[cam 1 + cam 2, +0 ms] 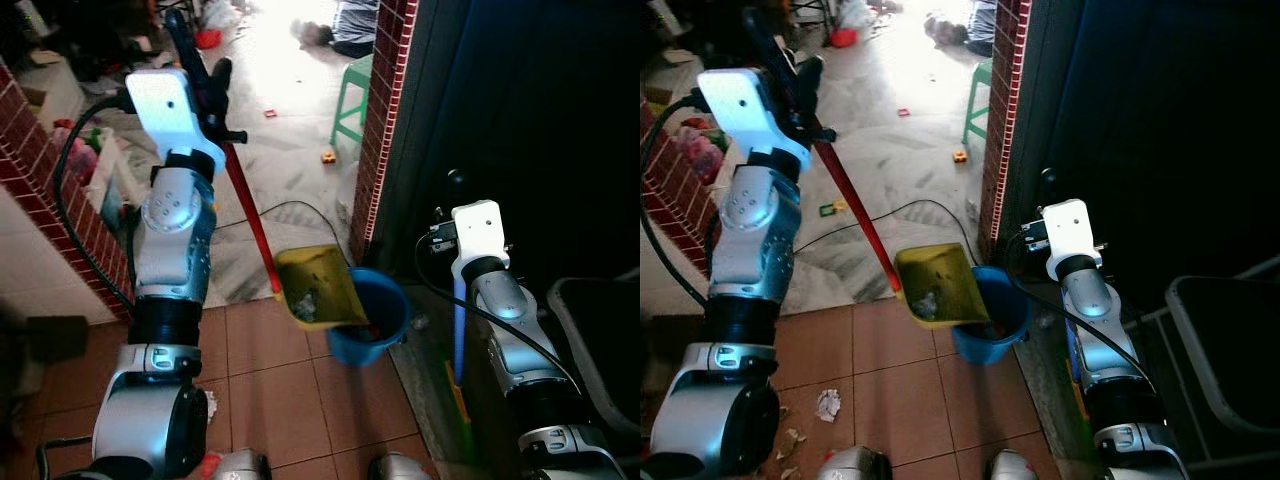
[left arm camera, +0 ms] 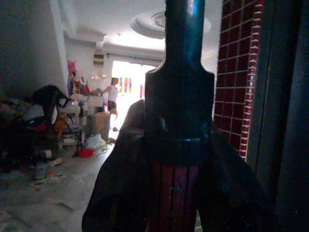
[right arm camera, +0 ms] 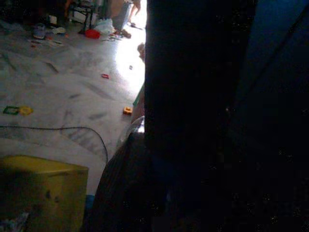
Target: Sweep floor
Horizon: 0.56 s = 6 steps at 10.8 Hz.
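Firmly, left gripper (image 1: pixel 205 85) clamps dustpan handle (image 1: pixel 245 210)

You get strong daylight from 12 o'clock, where the far floor (image 1: pixel 290 60) washes out to white glare. At 3 o'clock the dark panel (image 1: pixel 520 110) sinks into near black. The near tiles (image 1: pixel 280 390) sit dim but readable. Both wrist views are murky, and the close dustpan handle (image 2: pixel 181 96) is soft and out of focus.
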Available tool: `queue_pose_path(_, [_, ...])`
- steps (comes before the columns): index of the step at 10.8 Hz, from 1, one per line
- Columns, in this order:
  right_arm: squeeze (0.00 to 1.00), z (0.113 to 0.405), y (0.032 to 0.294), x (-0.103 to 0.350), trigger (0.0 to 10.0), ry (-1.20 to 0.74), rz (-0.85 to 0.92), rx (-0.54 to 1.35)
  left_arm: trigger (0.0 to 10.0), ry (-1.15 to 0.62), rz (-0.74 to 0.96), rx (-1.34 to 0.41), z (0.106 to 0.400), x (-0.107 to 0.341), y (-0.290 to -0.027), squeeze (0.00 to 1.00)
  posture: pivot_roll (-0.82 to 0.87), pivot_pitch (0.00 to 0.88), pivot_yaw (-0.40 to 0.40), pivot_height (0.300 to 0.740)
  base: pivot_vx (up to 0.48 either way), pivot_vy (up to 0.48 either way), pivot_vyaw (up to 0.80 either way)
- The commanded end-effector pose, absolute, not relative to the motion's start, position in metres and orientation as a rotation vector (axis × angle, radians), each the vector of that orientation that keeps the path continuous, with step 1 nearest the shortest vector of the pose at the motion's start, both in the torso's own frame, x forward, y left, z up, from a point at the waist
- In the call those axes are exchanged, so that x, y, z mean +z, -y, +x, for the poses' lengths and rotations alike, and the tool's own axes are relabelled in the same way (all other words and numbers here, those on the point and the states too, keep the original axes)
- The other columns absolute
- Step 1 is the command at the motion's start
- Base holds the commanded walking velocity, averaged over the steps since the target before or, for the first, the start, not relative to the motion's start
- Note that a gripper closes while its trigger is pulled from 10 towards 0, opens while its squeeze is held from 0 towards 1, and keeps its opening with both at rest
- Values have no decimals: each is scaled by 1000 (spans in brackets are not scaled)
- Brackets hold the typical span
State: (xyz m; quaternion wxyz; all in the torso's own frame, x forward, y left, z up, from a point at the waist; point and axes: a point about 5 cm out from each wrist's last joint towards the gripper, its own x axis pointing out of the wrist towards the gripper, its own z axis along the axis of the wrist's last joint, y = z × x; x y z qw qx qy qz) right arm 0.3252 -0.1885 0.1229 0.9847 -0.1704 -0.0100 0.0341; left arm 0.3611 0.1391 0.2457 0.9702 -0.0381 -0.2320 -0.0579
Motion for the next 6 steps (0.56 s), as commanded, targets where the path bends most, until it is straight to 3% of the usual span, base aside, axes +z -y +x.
queue_pose_path(1, [0, 328, 190, 132, 10000, 53, -360, 62, 10000, 591, -23, -161, 353, 266, -131, 0, -55, 0, 1, 740, 0, 0, 0])
queue_pose_path(4, [0, 329, 188, 133, 10000, 56, -357, 70, 10000, 591, 39, -316, 345, 256, -98, 0, -56, 0, -2, 740, 0, 0, 0])
queue_pose_path(6, [0, 329, 186, 134, 10000, 59, -356, 74, 10000, 580, 142, -566, 329, 241, -61, 0, -57, 0, 0, 740, 0, 0, 0])
